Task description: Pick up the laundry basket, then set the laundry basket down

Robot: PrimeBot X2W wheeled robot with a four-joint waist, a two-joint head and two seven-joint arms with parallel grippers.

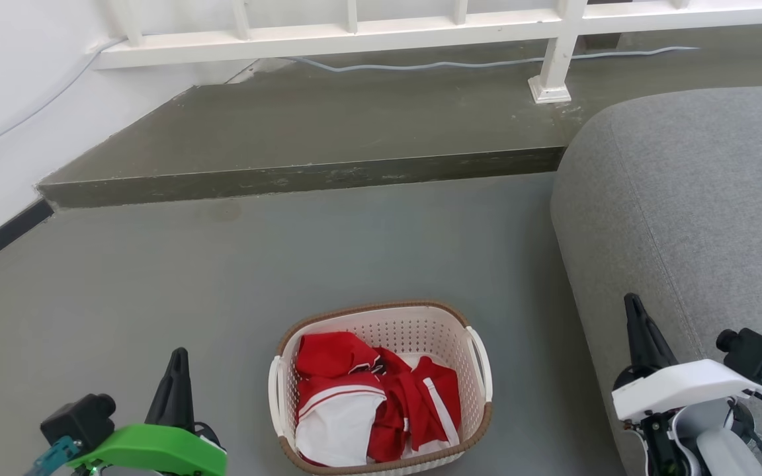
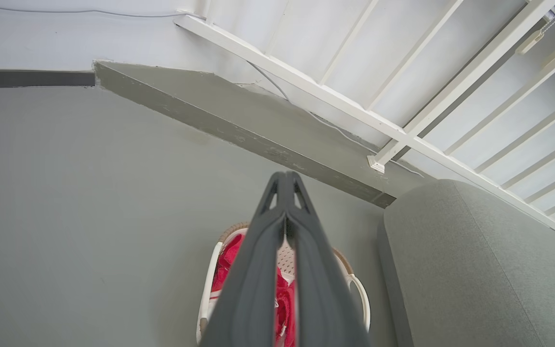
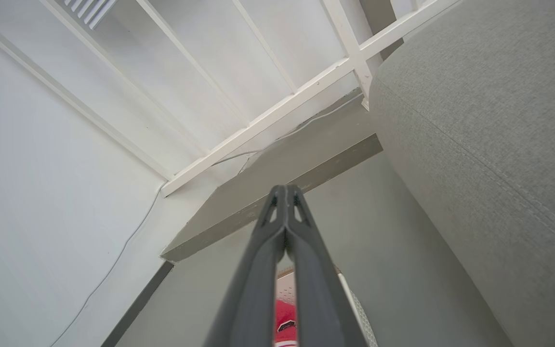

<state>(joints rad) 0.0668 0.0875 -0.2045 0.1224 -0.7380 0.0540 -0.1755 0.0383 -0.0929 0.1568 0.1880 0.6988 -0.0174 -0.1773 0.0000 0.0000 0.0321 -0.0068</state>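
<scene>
The laundry basket point(image 1: 414, 328) stands on the grey floor at the bottom centre of the head view, cream-white and perforated with a brown rim and white loop handles, holding red and white clothes point(image 1: 371, 403). My left gripper point(image 1: 179, 360) is shut and empty, off to the basket's left and apart from it. My right gripper point(image 1: 632, 307) is shut and empty too, to the basket's right in front of the sofa. In the left wrist view the basket point(image 2: 354, 284) lies behind the closed fingers point(image 2: 284, 180). The right wrist view shows the basket's edge point(image 3: 350, 299) beyond its closed fingers point(image 3: 284, 193).
A grey sofa point(image 1: 692, 211) rises close on the basket's right. A raised concrete step point(image 1: 301, 178) crosses the floor ahead, with a white railing point(image 1: 354, 36) and a cable point(image 1: 473, 64) on it. A white wall point(image 1: 10, 106) with dark skirting runs along the left.
</scene>
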